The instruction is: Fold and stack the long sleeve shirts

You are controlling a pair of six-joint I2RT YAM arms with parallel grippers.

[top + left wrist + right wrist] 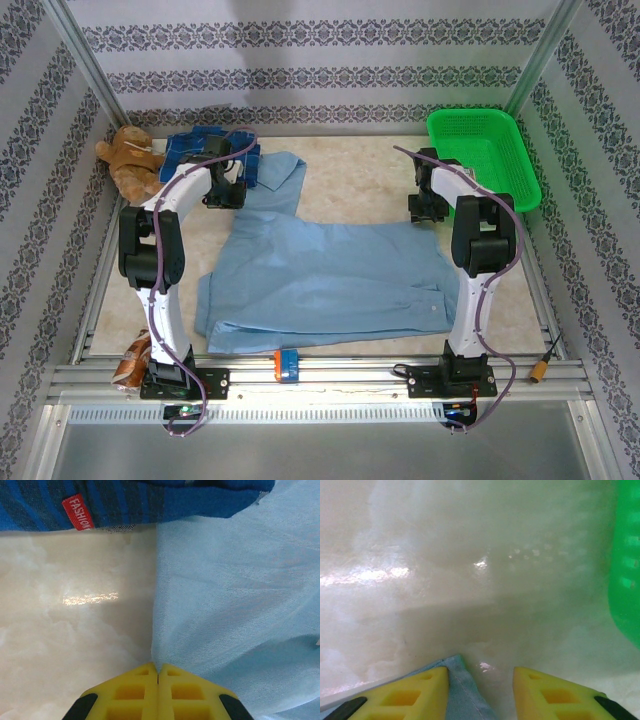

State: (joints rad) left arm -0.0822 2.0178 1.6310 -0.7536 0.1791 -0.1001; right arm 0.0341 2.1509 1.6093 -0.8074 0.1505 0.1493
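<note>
Between patterned walls (300,40), light blue shirt (330,270) on marbled table (365,170).

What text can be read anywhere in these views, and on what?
"FASHION": white letters on a red tag sewn to the plaid shirt; the last letter is partly cut off.
Packet beside the left arm's base: print too small to read.
Nothing else legible.

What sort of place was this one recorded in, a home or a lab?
Probably a lab test cell, not a home: a left arm and right arm bolted to an aluminium rail, with patterned panels walling in a small table.
</note>
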